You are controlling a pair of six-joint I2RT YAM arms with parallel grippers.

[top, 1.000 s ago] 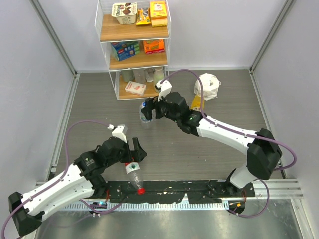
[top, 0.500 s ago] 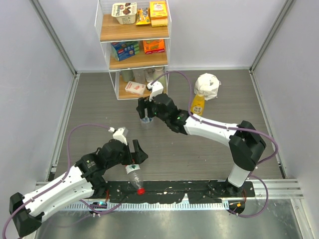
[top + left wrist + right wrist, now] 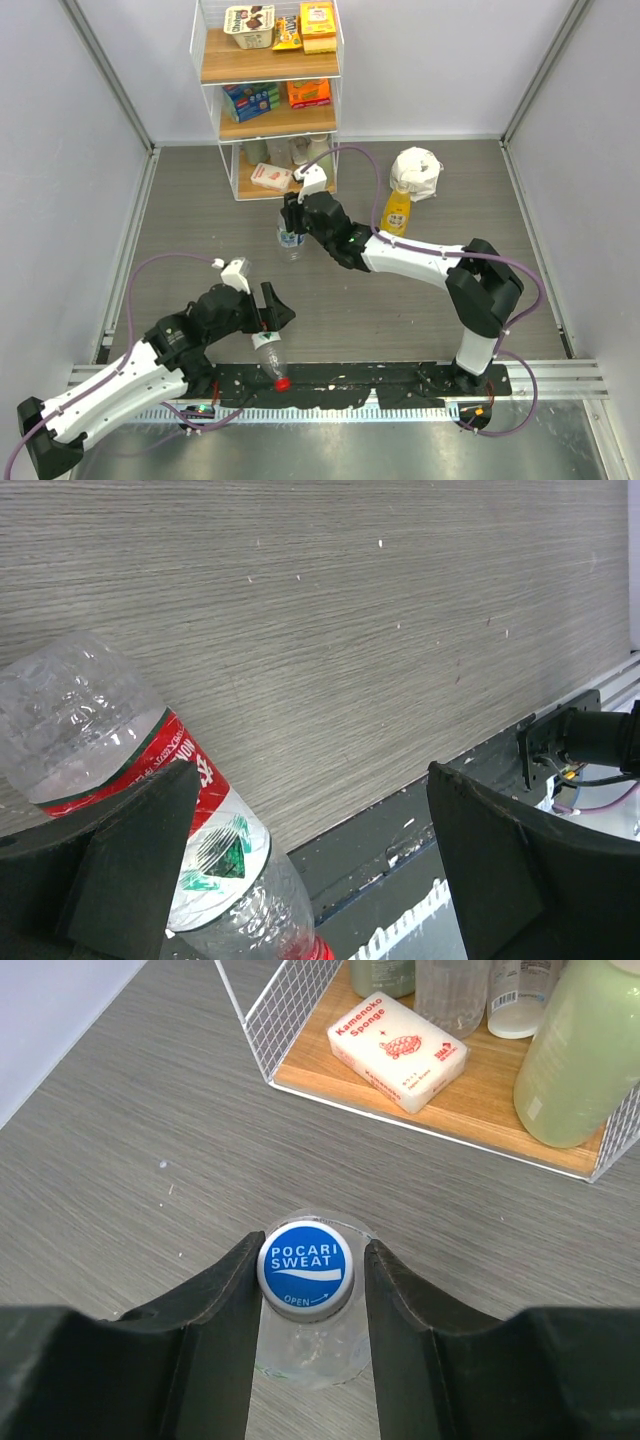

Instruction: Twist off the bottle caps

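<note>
Grey wood-grain tabletop (image 3: 200,220). The right arm (image 3: 420,258) stretches toward 11 o'clock, with the right tool (image 3: 312,1250) narrowed onto the blue cap (image 3: 304,1267) of the upright clear bottle (image 3: 290,243). The left arm (image 3: 130,370) sits low at 7 o'clock. The left tool (image 3: 312,775) is spread wide above the lying red-label bottle (image 3: 150,780), whose red cap (image 3: 283,382) points toward 5.

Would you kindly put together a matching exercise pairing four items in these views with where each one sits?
Items:
1. red-label bottle
2. blue-capped bottle
3. yellow bottle
4. sponge box

Places:
A. on the bottom shelf of the rack
B. lying on its side by the open left claw
C. upright between the fingers of the right claw
D. standing beside the white bag

Pairs: 1-B, 2-C, 3-D, 4-A
</note>
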